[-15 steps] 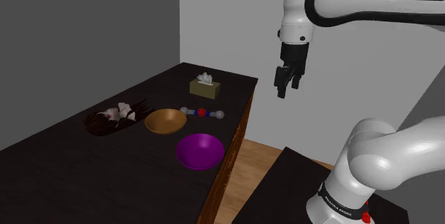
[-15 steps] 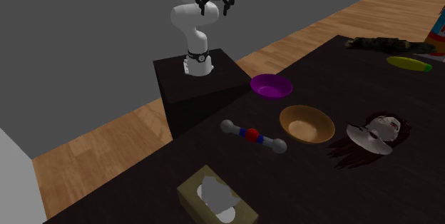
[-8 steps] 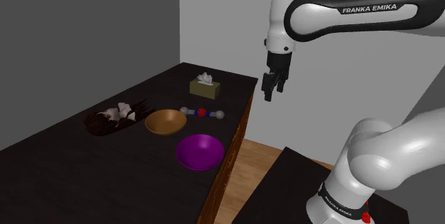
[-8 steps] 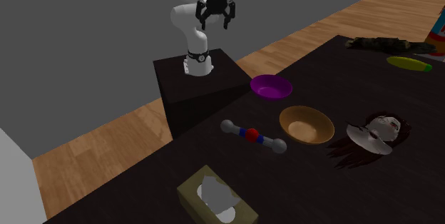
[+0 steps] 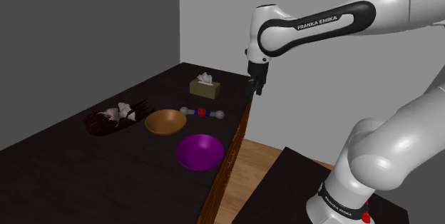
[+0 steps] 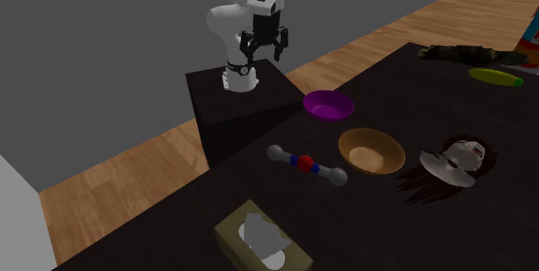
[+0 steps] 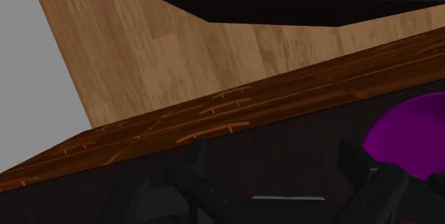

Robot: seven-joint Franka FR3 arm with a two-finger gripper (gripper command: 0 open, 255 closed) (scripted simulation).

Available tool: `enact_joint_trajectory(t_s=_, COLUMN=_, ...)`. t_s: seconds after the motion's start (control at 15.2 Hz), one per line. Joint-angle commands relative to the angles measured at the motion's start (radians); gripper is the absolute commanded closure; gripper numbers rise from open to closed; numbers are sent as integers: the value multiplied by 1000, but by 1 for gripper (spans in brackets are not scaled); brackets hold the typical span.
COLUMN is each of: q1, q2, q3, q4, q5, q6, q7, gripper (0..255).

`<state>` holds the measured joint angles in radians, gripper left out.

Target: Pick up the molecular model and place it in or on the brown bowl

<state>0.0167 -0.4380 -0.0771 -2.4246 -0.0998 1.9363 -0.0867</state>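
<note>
Hovering spread and empty, the tool — molecular model lying well apart below

A glossy white arm of rounded segments with black joint bands, one lettered FRANKA EMIKA in white, ends in an all-black two-fingered tool; a red spot sits by its lettered black base ring.

Molecular model, grey end balls, red and blue middle, lies flat just beside the upright brown bowl
</note>
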Motion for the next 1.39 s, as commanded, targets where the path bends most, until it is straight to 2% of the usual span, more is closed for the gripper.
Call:
enact_joint_trajectory(t_s=0.0, q1=6, q2=69, q3=-14, q4=11, q5=2, q6=71, q7=-36, gripper=0)
enact_joint_trajectory(t_s=0.66, q1=27, q2=446, q3=-54, q4=209, q5=73, q6=306, q7=-236, gripper=0)
enact_joint_trajectory(t_s=1.32, q1=6, q2=820, q3=-16, q4=536, q5=173, q6=399, q7=-425, gripper=0)
